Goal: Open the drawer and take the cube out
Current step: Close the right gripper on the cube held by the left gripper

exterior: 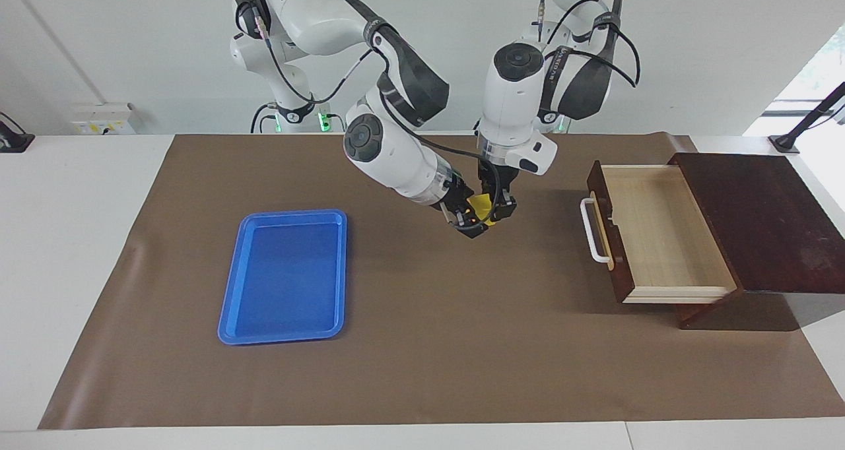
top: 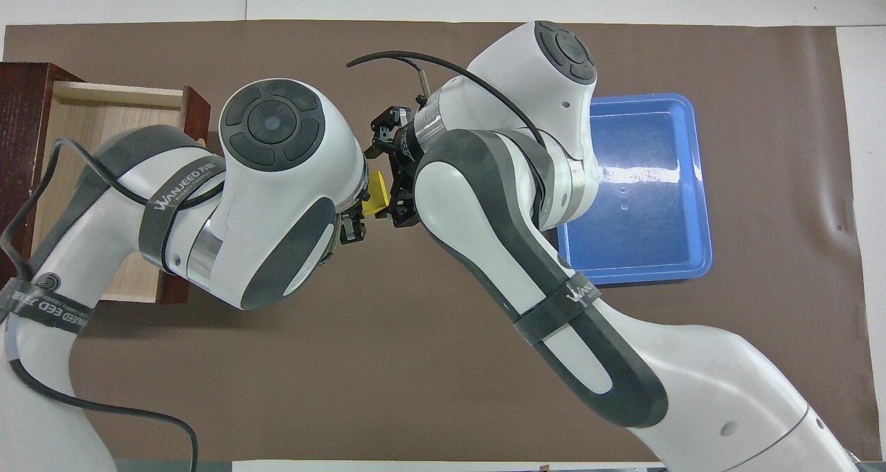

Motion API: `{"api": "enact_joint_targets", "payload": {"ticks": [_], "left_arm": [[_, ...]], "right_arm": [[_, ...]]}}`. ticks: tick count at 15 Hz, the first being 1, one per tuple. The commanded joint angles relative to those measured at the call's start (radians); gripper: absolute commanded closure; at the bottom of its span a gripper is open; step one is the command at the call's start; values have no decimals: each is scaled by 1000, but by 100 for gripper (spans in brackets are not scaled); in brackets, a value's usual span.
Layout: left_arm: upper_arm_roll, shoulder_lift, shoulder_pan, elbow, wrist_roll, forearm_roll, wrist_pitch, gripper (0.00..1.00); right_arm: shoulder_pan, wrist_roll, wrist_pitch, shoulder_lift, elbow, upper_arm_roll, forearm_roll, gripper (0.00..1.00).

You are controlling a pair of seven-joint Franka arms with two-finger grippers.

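Note:
The drawer (exterior: 660, 232) of the dark wooden box stands pulled out at the left arm's end of the table, white handle (exterior: 592, 231) toward the middle. What shows of its pale inside is bare; in the overhead view (top: 90, 112) the left arm covers part of it. The yellow cube (exterior: 480, 206) hangs in the air over the mat's middle. My left gripper (exterior: 496, 211) points straight down and is shut on it. My right gripper (exterior: 470, 222) comes in at a slant and meets the cube from the other end. In the overhead view the cube (top: 376, 194) sits between the left gripper (top: 356, 219) and the right gripper (top: 389, 195).
A flat blue tray (exterior: 285, 275) lies on the brown mat toward the right arm's end of the table, nothing in it; it also shows in the overhead view (top: 640, 188). The dark box (exterior: 759, 219) rests at the mat's edge.

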Motion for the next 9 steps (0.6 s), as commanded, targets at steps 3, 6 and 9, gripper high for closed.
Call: {"api": "enact_joint_targets", "payload": {"ticks": [3,6,9], "left_arm": [[5,4,-1,7,10,5,0,100],[5,3,-1,7,10,5,0,100],[5,3,-1,7,10,5,0,100]], "right_arm": [[2,15,27,-12,-27,0,2,15],[17,14,38,-14,-30,0,-4,100],[21,4,58,-14,-33,-1,-9,100]]}}
